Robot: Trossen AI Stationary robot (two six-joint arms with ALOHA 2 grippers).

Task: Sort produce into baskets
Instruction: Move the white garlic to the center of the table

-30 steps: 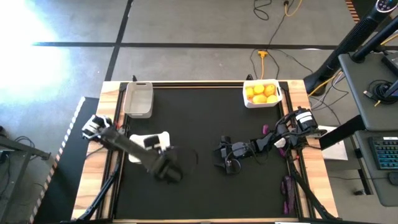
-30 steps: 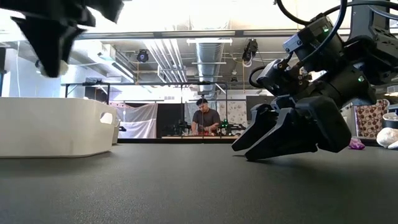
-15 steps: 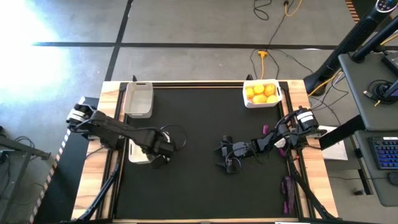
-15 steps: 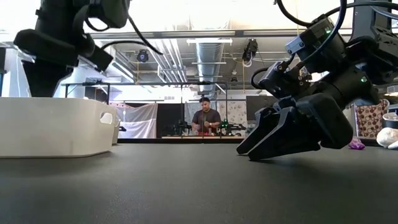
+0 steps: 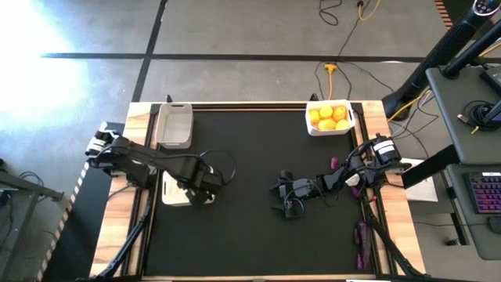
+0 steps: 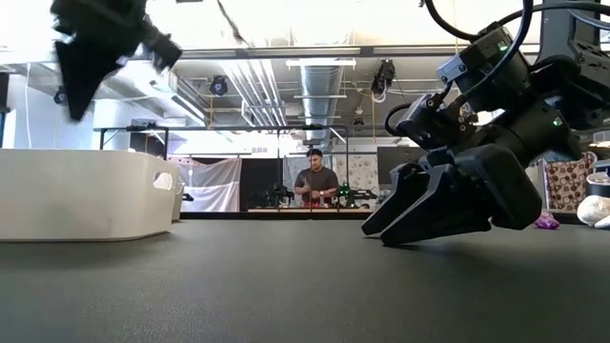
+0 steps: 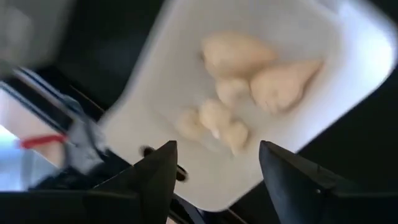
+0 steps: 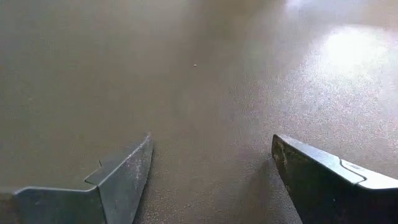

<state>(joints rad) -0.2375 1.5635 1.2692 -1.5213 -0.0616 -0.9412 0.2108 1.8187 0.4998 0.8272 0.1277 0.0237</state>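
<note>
My left gripper (image 5: 196, 190) hangs open and empty above a white basket (image 5: 174, 190) at the table's left. That basket holds several whitish garlic bulbs (image 7: 249, 74), seen between the open fingers in the left wrist view. My right gripper (image 5: 282, 197) is open and empty, its fingertips low over the black mat near the table's middle (image 6: 381, 229). A second white basket (image 5: 330, 117) at the far right holds several yellow and orange citrus fruits (image 5: 329, 115). A greyish translucent basket (image 5: 174, 124) stands at the far left. A purple eggplant piece (image 5: 335, 163) lies beside the right arm.
In the low view the white basket (image 6: 86, 195) stands at the left, and a purple piece (image 6: 546, 221) and a whitish one (image 6: 596, 211) lie at the right. More purple pieces (image 5: 362, 235) lie at the table's right edge. A person stands in the room far behind.
My left gripper has moved a little, and now hangs over the white basket with the garlic. My right gripper has kept still.
</note>
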